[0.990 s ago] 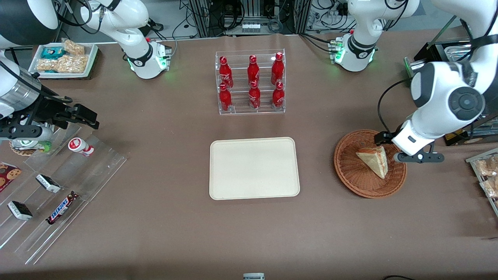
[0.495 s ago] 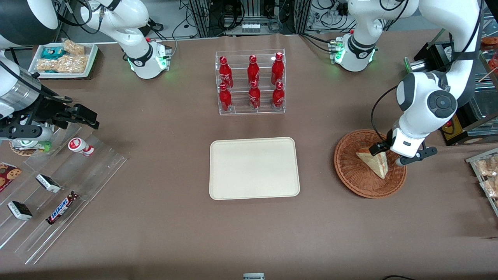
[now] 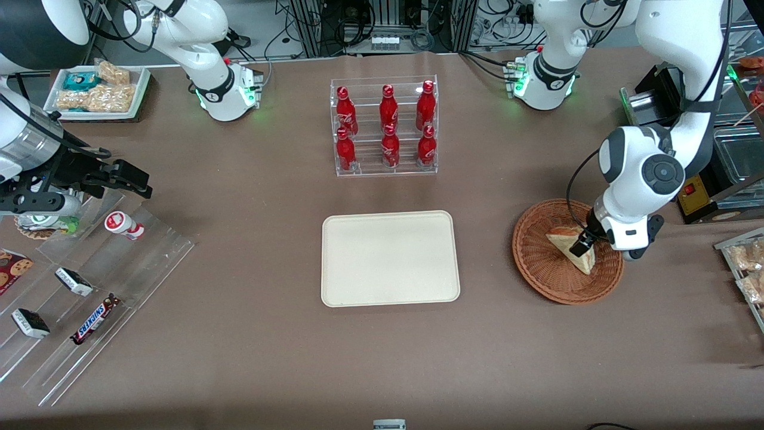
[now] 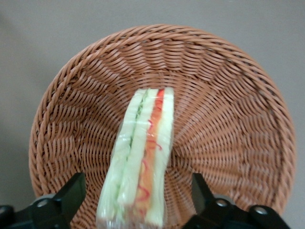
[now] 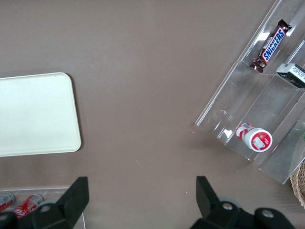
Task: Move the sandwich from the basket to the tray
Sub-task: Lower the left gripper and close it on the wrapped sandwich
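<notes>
Sandwich (image 4: 141, 157) sits in the basket (image 3: 540, 266), standing on edge with the filling stripe facing up at the wrist camera. Not on the tray (image 3: 390, 258) yet; the tray lies well apart from the basket, toward the parked arm's end of the table.

Gripper (image 4: 138, 202) is down in the basket, straddling the sandwich. Fingers spread wide, one finger (image 4: 71, 193) on each flat bread face, clear gaps on both sides, nothing held. In the front view the gripper (image 3: 580, 246) sits right at the sandwich (image 3: 570, 245).

Key relation: the sandwich's long axis runs straight out from between the fingers, and its thin dimension lies across the closing line. So closing should pinch the two bread faces, judging by this lineup. The wedge sits a bit nearer one finger than the other, slightly skewed, so first contact may nudge it sideways.

Step in hand looks like pre-grasp, closing next. Soft wrapped bread, likely squashes if clamped hard.
</notes>
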